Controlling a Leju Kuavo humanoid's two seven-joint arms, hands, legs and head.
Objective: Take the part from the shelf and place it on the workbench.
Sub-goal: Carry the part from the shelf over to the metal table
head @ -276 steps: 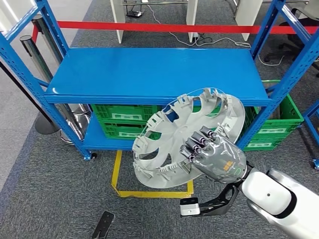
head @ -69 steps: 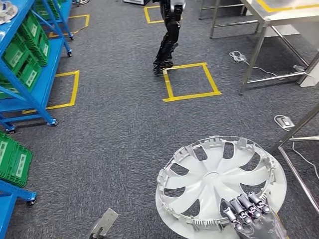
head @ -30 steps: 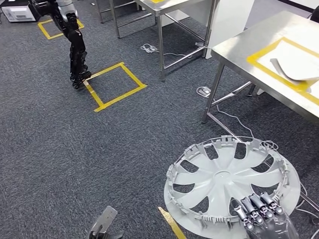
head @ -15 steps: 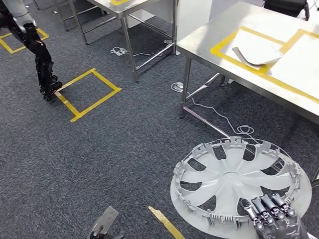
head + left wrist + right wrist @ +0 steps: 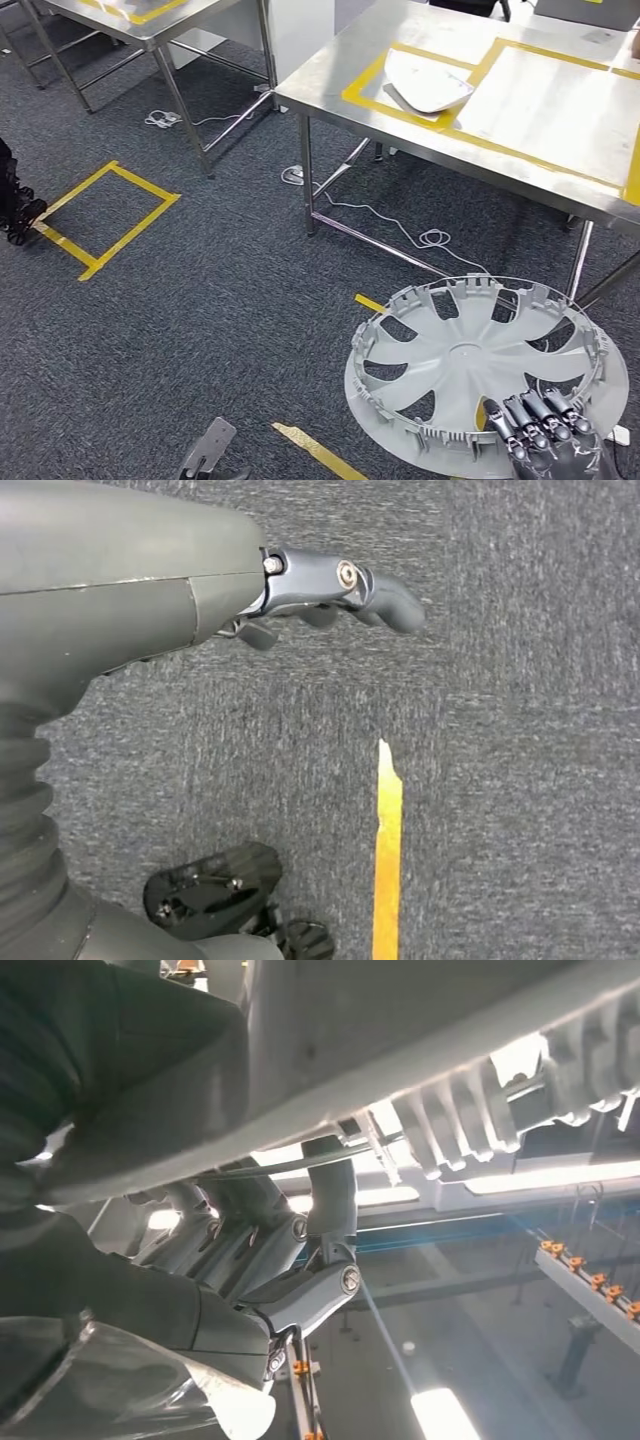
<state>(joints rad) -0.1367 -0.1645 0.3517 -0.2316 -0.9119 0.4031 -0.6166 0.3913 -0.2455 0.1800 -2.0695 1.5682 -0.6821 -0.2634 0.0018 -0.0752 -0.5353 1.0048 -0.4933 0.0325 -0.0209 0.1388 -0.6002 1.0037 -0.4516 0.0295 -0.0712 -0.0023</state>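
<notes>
The part is a silver-grey hubcap with curved spokes, lying nearly flat above the carpet at the lower right of the head view. My right hand grips its near rim, fingers over the top. From the right wrist view I see the hubcap's ribbed underside with the right hand clamped around the edge. The workbench is a steel table marked with yellow tape, ahead and to the right, and a white curved part lies on it. My left hand hangs over the carpet, holding nothing, its fingers loosely extended.
The workbench's steel legs and a white cable lie between me and its top. A second steel table stands at the back left. A yellow tape square marks the floor, with another robot's feet at the left edge.
The camera has turned from the blue shelf towards the workbench, which now sits closer and further left in the picture. The hubcap stays in my right hand throughout.
</notes>
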